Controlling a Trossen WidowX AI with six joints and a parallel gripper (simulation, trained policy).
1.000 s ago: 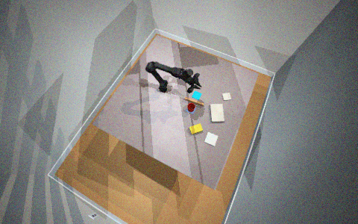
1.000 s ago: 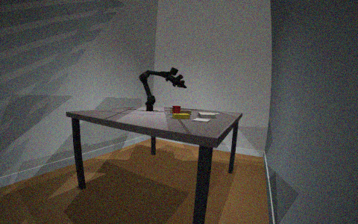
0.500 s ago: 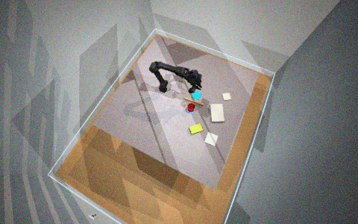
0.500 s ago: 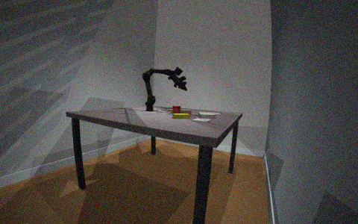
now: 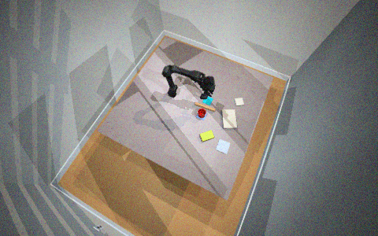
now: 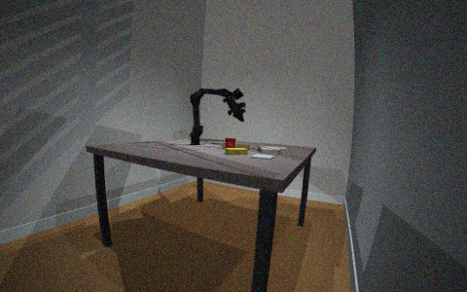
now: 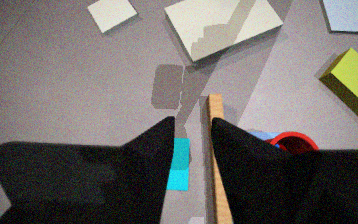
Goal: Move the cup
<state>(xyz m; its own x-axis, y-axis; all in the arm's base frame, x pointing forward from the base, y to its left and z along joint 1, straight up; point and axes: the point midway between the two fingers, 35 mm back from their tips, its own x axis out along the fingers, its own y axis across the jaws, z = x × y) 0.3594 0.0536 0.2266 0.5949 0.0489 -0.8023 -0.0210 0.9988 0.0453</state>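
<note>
Hovering above the worktop (image 5: 157, 138) (image 6: 146, 155) (image 7: 120, 80) with a partly parted, unladen pincer (image 5: 206, 97) (image 6: 241, 120) (image 7: 193, 124).
Standing upright on the blue pad (image 5: 201, 118) (image 7: 262, 135), as the red cup (image 5: 201, 113) (image 6: 230, 142) (image 7: 296, 135); separated by a wooden bar (image 5: 205, 106) (image 6: 242, 146) (image 7: 215, 107) from the cyan pad (image 5: 208, 101) (image 7: 179, 179). Lying near the cup, as a yellow block (image 5: 206, 135) (image 6: 236, 151) (image 7: 348, 75). Too small to tell, as to marbles inside.

Has pale grey walls (image 5: 236, 23) (image 6: 277, 63), striped with slanting light at left (image 5: 24, 118) (image 6: 63, 63), darker blue-grey at right (image 5: 335, 118) (image 6: 409, 97). Shows white skirting (image 5: 105, 111) (image 6: 49, 222) above an orange-brown wooden floor (image 5: 110, 189) (image 6: 170, 229). Includes a grey-brown bench (image 5: 150, 145) (image 6: 146, 155) (image 7: 50, 75) on black legs (image 6: 264, 238), crossed by shadows.
</note>
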